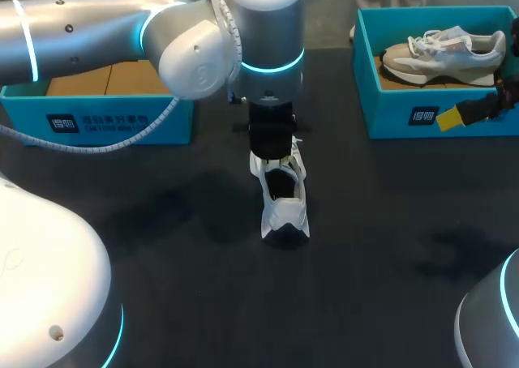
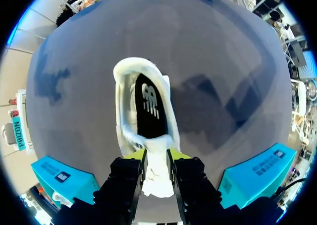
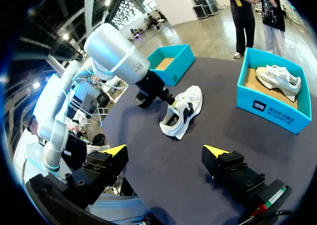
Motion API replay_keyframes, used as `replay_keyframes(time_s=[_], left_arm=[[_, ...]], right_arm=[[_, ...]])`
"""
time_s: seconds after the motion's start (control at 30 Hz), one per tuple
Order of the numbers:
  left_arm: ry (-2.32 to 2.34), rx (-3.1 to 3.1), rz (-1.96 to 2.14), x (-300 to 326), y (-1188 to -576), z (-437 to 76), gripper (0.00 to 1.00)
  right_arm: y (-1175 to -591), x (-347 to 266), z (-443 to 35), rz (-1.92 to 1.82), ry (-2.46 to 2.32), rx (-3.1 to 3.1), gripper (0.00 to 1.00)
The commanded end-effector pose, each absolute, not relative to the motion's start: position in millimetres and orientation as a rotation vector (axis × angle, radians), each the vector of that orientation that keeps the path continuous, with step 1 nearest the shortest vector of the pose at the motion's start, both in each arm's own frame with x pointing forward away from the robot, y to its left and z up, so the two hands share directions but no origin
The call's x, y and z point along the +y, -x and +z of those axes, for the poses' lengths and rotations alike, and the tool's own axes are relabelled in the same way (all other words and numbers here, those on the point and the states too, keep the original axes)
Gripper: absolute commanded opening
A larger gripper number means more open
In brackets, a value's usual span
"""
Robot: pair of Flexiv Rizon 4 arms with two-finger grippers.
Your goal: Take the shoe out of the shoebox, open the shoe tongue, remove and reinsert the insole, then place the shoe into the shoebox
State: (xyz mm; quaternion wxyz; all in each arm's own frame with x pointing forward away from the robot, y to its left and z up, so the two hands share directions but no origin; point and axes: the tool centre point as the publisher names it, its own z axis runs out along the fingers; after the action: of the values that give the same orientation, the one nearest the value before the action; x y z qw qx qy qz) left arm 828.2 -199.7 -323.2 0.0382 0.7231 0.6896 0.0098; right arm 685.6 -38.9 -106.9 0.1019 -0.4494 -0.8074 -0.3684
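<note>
You have the white shoe (image 1: pixel 284 198) out of its box and resting on the dark desk (image 1: pixel 162 246) at the middle of the head view, its heel end toward the lower frame. Your left arm enters from the upper left and reaches to the centre. The left gripper (image 2: pixel 156 158) stands directly over the shoe's upper end. In the left wrist view its jaws are clenched on the shoe tongue (image 2: pixel 157 170), which is drawn up between the two fingers with both touching it. Ahead of those fingers the shoe's mouth gapes and the black insole (image 2: pixel 148 106) is seated inside.

Your right gripper (image 3: pixel 166 153) hangs over bare desk with its jaws released, wide apart and holding nothing. The shoe lies well ahead of it. In the head view this gripper sits at the right edge, just in front of the right shoebox (image 1: pixel 381 109).

That teal box, at upper right, holds a second shoe (image 1: pixel 442 56) lying on its side. The left shoebox (image 1: pixel 122 125), also teal, stands at upper left, partly hidden by your left arm, and only its brown cardboard floor shows.
</note>
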Motion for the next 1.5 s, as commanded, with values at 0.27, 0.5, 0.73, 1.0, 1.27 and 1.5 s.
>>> replay_keyframes(time_s=[0.27,0.5,0.73,1.0,1.27,1.5], left_arm=[[-2.216,2.156,-0.008,-184,-805,-328,0.23],[-2.186,2.176,-0.004,-198,-818,-314,0.24],[-2.221,2.164,0.002,-214,-823,-320,0.23],[-2.258,2.162,0.014,-211,-820,-341,0.24],[-2.233,2.219,-0.006,-210,-809,-340,0.23],[-2.016,2.434,-0.094,-208,-808,-313,0.10]], right_arm=[[-688,-38,-107,-1.081,1.326,-2.384,1.00],[-688,-38,-107,-1.081,1.326,-2.384,1.00],[-688,-38,-107,-1.081,1.326,-2.384,1.00],[-688,-38,-107,-1.081,1.326,-2.384,1.00],[-688,-38,-107,-1.081,1.326,-2.384,1.00],[-688,-38,-107,-1.081,1.326,-2.384,1.00]])
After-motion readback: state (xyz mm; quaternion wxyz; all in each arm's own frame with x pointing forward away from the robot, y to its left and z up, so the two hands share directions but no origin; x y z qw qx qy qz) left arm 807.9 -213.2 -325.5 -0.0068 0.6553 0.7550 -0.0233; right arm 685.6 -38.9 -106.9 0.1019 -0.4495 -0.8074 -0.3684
